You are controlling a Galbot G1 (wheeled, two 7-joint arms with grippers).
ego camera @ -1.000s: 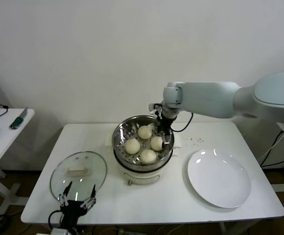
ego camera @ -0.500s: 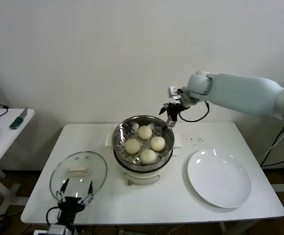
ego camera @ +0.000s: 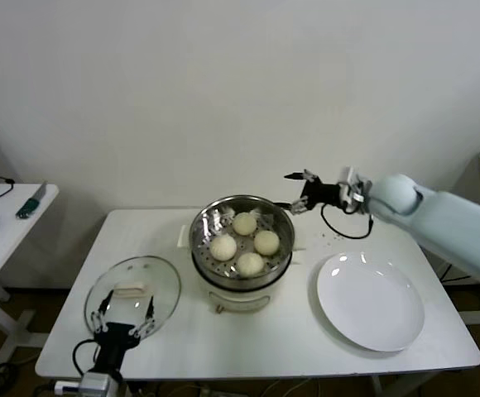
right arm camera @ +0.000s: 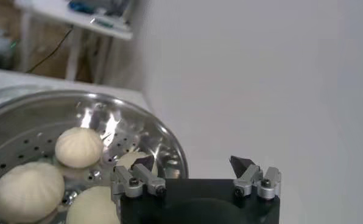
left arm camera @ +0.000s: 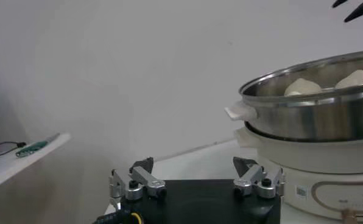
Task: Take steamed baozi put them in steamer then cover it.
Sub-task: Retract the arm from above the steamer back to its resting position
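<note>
My judgement: loading is finished and covering is the step in hand. On the table (ego camera: 306, 331), the steamer (ego camera: 242, 248) carries all four steamed baozi (ego camera: 245, 241) on its perforated floor. The glass lid (ego camera: 132, 289) lies flat, well apart to the steamer's left. I would take the lid by its cream handle (ego camera: 131, 289), lift level, and centre it over the rim. My left gripper (ego camera: 124, 324), jaws wide and empty, hovers at the lid's near edge. My right gripper (ego camera: 304, 192), open and empty, hangs above the steamer's far right rim.
</note>
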